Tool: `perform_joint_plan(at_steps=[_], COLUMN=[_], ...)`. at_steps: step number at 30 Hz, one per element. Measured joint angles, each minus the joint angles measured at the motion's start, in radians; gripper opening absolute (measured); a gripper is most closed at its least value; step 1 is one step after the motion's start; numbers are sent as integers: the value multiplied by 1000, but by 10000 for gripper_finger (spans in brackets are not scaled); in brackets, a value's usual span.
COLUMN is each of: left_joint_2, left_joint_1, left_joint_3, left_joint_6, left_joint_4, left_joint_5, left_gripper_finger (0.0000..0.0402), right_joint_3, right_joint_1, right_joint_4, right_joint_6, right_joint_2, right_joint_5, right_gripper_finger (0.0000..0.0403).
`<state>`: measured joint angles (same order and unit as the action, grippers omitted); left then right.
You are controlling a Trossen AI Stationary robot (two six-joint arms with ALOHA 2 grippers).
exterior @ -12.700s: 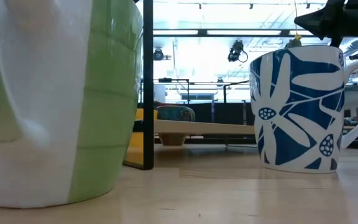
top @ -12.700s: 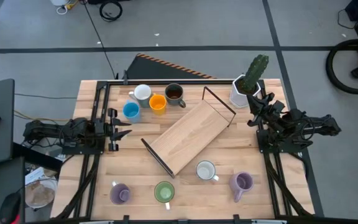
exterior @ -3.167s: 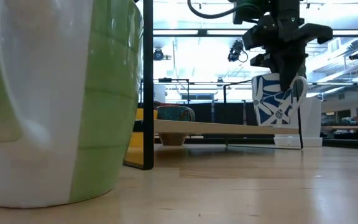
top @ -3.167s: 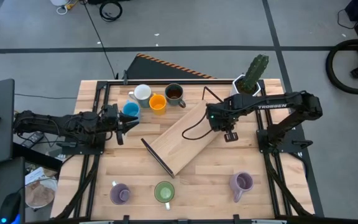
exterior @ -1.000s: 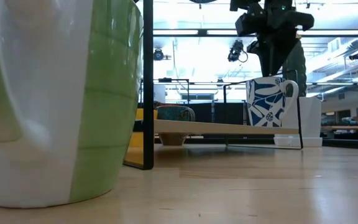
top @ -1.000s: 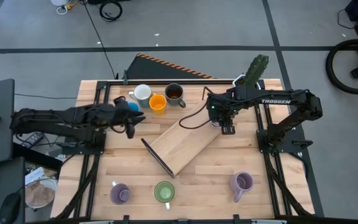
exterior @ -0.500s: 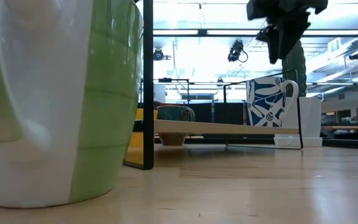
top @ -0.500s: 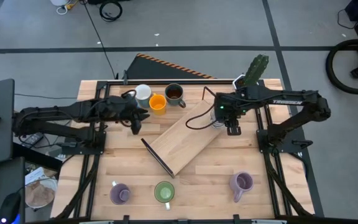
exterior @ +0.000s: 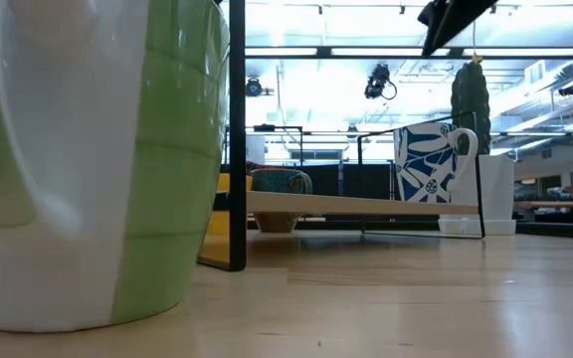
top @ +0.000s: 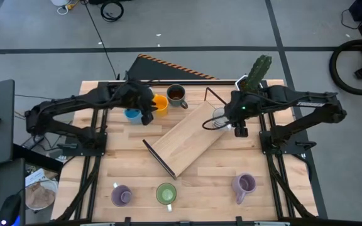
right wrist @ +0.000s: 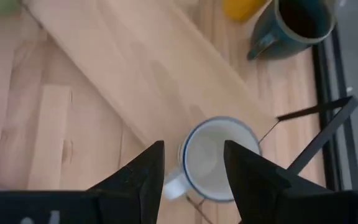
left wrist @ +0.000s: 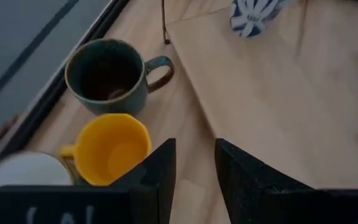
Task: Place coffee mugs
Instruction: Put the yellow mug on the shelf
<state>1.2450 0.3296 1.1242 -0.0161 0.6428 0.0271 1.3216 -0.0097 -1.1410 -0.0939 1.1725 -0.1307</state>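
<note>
At the far right end of the wooden shelf board a white mug with blue flowers is set down, upright, beside the black wire end frame. The right gripper hangs just above and beside it, its jaws parted and holding nothing; in the right wrist view the mug's rim is seen between and beyond the two dark fingers, with clear air around it. That placement looks done, so the step in hand is judged to be the next pick on the left.

The left gripper is poised over the group at the back of the tabletop: the orange mug, the dark mug, the blue mug and a white mug largely hidden under the arm in the high view. Its jaws are parted and empty. In the left wrist view the orange mug sits just ahead of the fingers. A good grasp is best made on the rim side away from the neighbours, with a straight lift before any sideways travel, since the mugs stand close together.

Open board is left along the shelf's middle and near end. The black frame rails at the tabletop's sides and the cactus pot at the far right corner are to be cleared. Two purple mugs and a green mug wait along the near edge.
</note>
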Motion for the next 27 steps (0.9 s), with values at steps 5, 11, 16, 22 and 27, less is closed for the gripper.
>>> perform_joint_plan(at_steps=[5,11,16,22,27], left_joint_2=[82,160,217,250,249], left_joint_1=[15,38,52,39,30], left_joint_3=[30,30,30,29,29], left_joint_6=[192,456,616,818,985], left_joint_4=[-48,39,77,135,158], left_joint_5=[59,159,155,156,163], left_gripper_finger=[117,117,117,117,121], right_joint_3=[0,-1,-1,-2,-2], right_joint_1=[39,104,158,205,230], right_joint_4=[48,83,119,121,129], right_joint_6=[39,95,134,172,176], right_joint_2=[-8,4,12,32,56], right_joint_5=[-13,-56,-64,-124,-140], right_gripper_finger=[172,172,172,172,172])
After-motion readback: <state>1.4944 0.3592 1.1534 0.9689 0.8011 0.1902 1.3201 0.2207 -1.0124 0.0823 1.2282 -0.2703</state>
